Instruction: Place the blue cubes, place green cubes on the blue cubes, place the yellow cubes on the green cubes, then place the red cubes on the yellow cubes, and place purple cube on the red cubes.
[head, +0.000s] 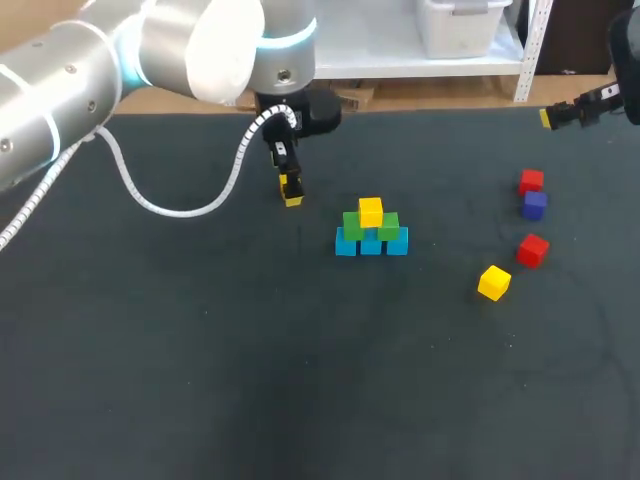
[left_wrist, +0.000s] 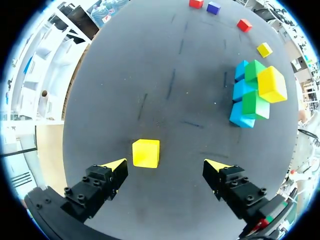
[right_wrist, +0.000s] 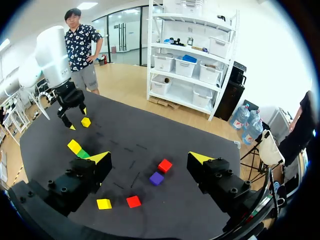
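A stack stands mid-table: three blue cubes (head: 371, 244) in a row, two green cubes (head: 370, 226) on them, one yellow cube (head: 371, 210) on top. In the left wrist view the same stack (left_wrist: 252, 97) lies off to one side. My left gripper (head: 290, 185) hangs open over a loose yellow cube (left_wrist: 146, 153), which lies on the mat between the fingers, touching neither. At the right lie two red cubes (head: 531, 181) (head: 532, 249), a purple cube (head: 535, 204) and another yellow cube (head: 494, 283). My right gripper (right_wrist: 150, 160) is open and empty, high above them at the far right edge (head: 560, 115).
The dark mat (head: 200, 350) covers the whole table. My left arm's white cable (head: 180, 205) loops down over the mat left of the gripper. Of the loose cubes at the right, the purple one and one red one sit almost touching, the other two a little apart.
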